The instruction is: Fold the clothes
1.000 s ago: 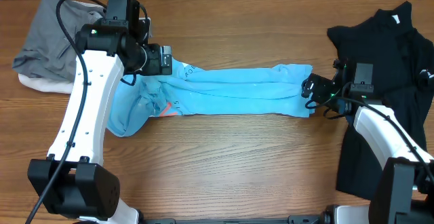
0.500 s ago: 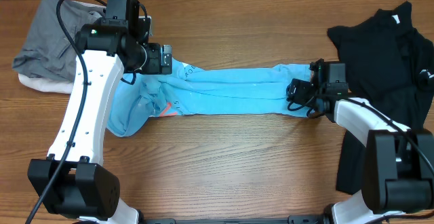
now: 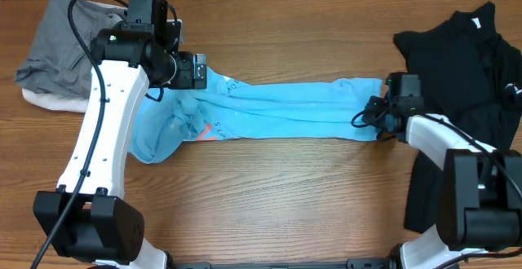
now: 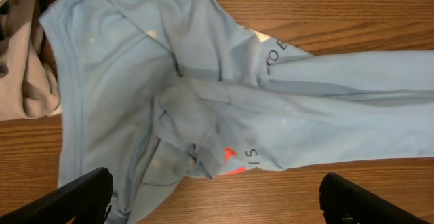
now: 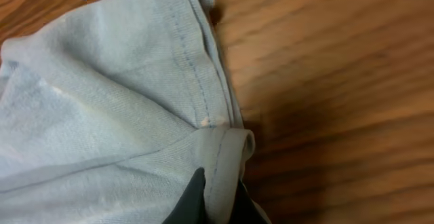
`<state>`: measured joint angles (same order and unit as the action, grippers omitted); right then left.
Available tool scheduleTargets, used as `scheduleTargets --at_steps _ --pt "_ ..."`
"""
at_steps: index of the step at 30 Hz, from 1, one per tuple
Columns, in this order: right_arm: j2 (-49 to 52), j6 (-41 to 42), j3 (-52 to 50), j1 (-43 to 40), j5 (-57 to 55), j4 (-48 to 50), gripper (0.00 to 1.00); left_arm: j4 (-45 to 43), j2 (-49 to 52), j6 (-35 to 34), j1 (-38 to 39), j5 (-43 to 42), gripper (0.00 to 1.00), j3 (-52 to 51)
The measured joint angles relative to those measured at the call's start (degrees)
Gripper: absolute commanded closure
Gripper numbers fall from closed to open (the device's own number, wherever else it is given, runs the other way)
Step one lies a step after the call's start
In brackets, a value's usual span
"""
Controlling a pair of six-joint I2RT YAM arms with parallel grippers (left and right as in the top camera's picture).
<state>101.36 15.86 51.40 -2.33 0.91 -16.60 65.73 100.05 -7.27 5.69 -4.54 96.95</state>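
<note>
Two arms work at opposite ends of one garment: the light blue T-shirt (image 3: pixel 277 110) lies drawn out as a long, narrow band across the middle of the wooden table (image 3: pixel 269 204), running from left to right. Its left end is wider and bunched into loose folds, where the left wrist view shows a patch of red print (image 4: pixel 234 168) with small dark figures beside it and a line of dark lettering near a folded edge. The left gripper (image 3: pixel 196 72) hangs over that bunched end with its jaws spread as wide as they go — the two dark fingers (image 4: pixel 74 200) sit at the bottom corners of its own camera view, with cloth and bare wood between them and nothing in their hold. At the far end the right gripper (image 3: pixel 377 116) lies low at the shirt's narrow tip, and its jaws are pinched tight on the cloth: the right wrist view shows the two black fingertips (image 5: pixel 196 191) meeting on a rolled fold of the stitched hem, just beside bare wood. Behind the right arm a black shirt (image 3: pixel 465 57) is spread over the right side of the table, close to the blue one. In the far left corner a grey piece (image 3: pixel 53 45) lies crumpled on top of a cream piece (image 3: pixel 49 102).
</note>
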Motion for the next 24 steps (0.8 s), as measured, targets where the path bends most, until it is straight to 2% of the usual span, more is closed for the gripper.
scheduleTargets --at_steps 4,9,15,19,24 --pt "-1.0 -1.3 2.3 -2.6 2.2 -6.8 0.96 -0.1 0.0 0.0 0.0 0.0 0.0 0.0" --pt "-4.2 -5.0 12.2 -3.7 3.9 -20.6 0.96 -0.2 0.0 0.0 0.0 0.0 0.0 0.0" --pt "-5.8 -9.4 22.5 -3.1 8.7 -30.4 0.96 3.7 0.0 0.0 0.0 0.9 0.0 4.0" --pt "-5.9 -10.5 22.8 0.6 10.0 -33.4 0.96 5.0 -0.1 0.0 0.0 2.0 0.0 9.3" --pt "-5.9 -11.0 22.8 9.6 10.9 -33.5 0.96 5.2 -0.1 0.0 0.0 2.3 0.0 10.0"
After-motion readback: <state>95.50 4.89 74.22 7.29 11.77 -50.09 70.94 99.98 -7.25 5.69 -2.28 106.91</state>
